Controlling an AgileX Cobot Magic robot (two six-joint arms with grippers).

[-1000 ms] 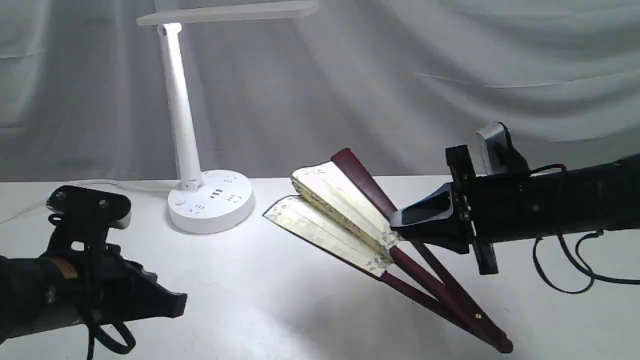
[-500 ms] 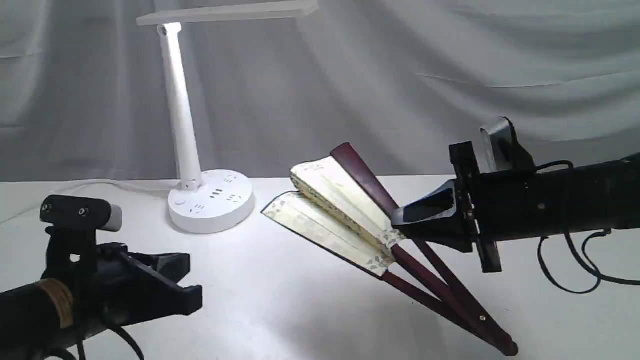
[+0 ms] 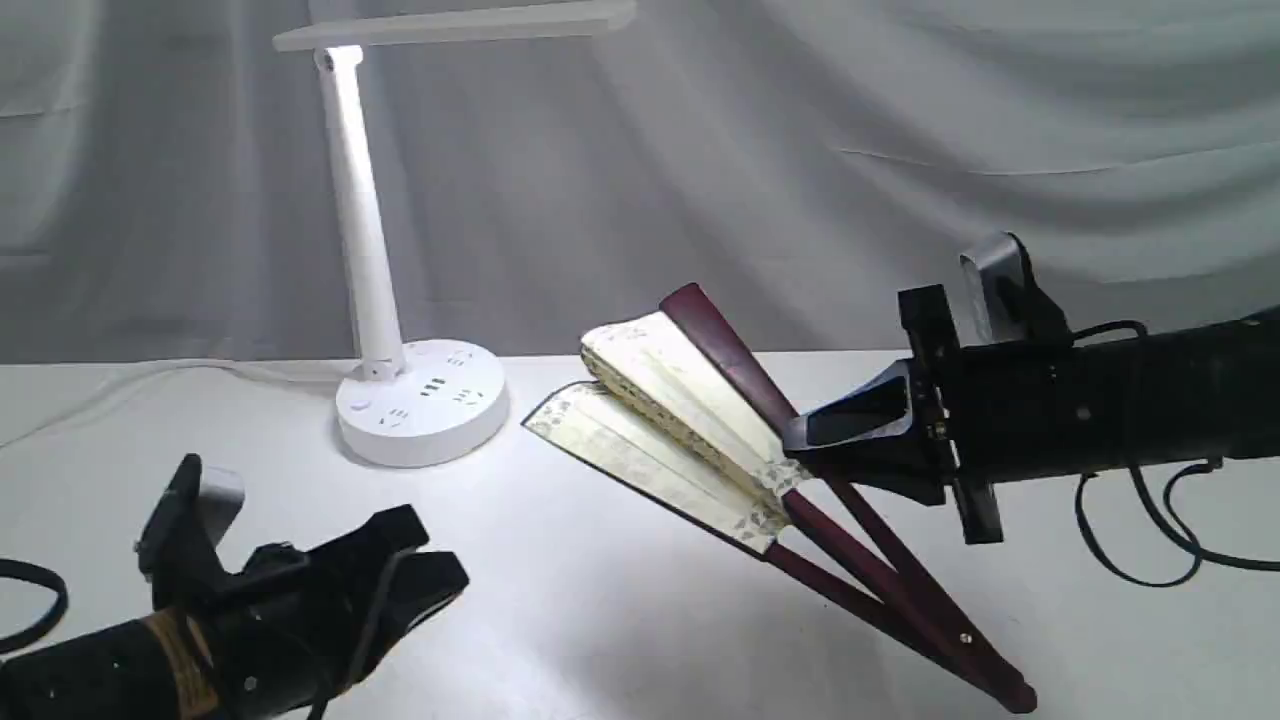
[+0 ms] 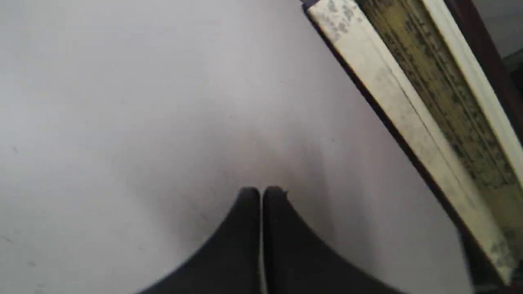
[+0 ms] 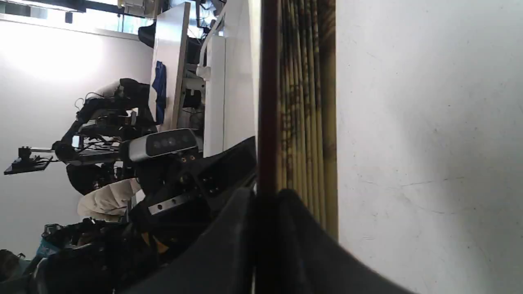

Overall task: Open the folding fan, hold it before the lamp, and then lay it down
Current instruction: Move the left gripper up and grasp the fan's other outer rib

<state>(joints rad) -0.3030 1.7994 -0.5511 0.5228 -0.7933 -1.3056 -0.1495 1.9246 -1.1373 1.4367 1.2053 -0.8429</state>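
— Where does the folding fan (image 3: pixel 680 420) sit, taken from the lamp (image 3: pixel 362 230)?

— On the right arm's side of the lamp's round base. It is partly spread and tilted, with the leaf end up toward the lamp and the pivot end low and far from it. The nearest corner of the cream leaf is near the base but not touching it.

— Who has hold of it?

— The right gripper (image 3: pixel 800 440). The right wrist view shows its fingers (image 5: pixel 229 245) pinching the upper maroon guard edge-on, with the pleats stacked just beside them. The lower guard hangs apart from the upper one, so the ribs form a narrow wedge.

— And the left gripper (image 3: pixel 440 575)?

— It is in front of the lamp base, low over the table (image 3: pixel 560 620). Its two fingers (image 4: pixel 245 232) are pressed together with nothing between them, and its tips are well apart from the fan's lower edge.

— Any room to move?

— There is bare tabletop between the left gripper and the fan, but only a sliver between the lamp base and the leaf corner. The lamp's long head reaches out from the stem, high above the leaf. I cannot tell whether the pivot end touches the table.
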